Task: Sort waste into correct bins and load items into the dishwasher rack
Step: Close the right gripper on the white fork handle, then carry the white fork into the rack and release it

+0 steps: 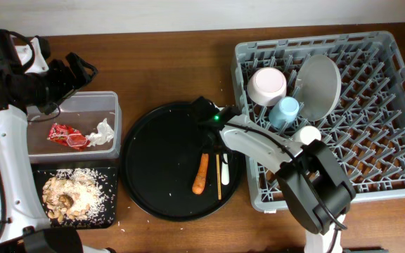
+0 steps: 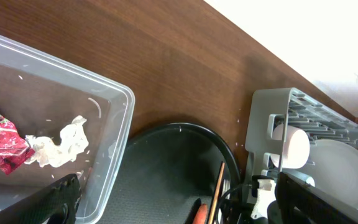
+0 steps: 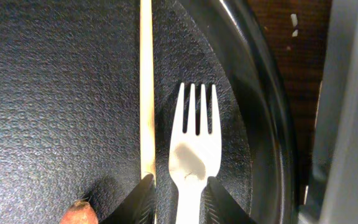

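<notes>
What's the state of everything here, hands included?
Left hand: open, empty
Right hand: closing, straddling fork
Fork: on round tray
Chopstick: on round tray
Carrot: on round tray
Plate: on edge in rack
Bowl: in rack
Blue cup: in rack
White cup: in rack
Wrapper: in clear tub
Tissue: in clear tub
Scraps: in black tray

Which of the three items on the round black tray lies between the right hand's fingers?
The white plastic fork: its handle runs between them; the chopstick and carrot lie to one side.
</notes>
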Tool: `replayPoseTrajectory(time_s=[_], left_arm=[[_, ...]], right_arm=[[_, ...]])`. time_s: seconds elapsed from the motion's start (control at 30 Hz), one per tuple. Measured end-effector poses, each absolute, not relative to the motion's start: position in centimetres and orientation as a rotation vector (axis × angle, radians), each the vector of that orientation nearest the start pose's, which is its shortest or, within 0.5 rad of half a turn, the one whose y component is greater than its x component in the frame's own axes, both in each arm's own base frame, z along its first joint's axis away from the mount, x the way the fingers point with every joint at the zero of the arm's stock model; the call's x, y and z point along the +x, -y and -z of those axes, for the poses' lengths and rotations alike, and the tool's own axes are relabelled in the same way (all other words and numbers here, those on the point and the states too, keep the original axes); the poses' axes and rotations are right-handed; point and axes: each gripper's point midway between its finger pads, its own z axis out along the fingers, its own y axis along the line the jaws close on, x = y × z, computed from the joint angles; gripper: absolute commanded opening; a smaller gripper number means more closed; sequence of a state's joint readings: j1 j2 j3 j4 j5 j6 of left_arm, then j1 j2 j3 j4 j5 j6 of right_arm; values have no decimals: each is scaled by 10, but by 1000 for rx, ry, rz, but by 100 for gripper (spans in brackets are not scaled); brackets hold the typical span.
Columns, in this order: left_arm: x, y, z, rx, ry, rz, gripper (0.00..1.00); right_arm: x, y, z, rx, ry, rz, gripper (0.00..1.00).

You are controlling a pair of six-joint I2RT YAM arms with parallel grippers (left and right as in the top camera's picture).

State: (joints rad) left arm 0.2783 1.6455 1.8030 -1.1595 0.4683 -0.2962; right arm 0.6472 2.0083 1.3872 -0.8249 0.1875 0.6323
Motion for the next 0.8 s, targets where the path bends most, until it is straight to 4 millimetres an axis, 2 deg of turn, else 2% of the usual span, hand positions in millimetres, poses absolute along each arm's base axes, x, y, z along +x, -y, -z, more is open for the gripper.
replayPoseTrajectory(time_s=[0.23, 0.27, 0.33, 0.57, 0.63, 0.8], left_arm=[[401, -34, -283, -544, -2461, 606, 99], [401, -34, -283, -544, -2461, 606, 99], [401, -34, -283, -544, -2461, 606, 99], [401, -34, -283, -544, -2461, 606, 99], [401, -34, -283, -544, -2461, 606, 99], [401, -34, -283, -544, -2461, 606, 99]], right_arm=[[333, -209, -7, -8, -2946, 155, 25], [333, -209, -7, -7, -2946, 154, 24], [333, -209, -7, -10, -2946, 154, 14], [331, -207, -2, -3, -2946, 160, 13], [331, -207, -2, -2, -2941, 155, 4], [329, -202, -12, -14, -2965, 212, 4]])
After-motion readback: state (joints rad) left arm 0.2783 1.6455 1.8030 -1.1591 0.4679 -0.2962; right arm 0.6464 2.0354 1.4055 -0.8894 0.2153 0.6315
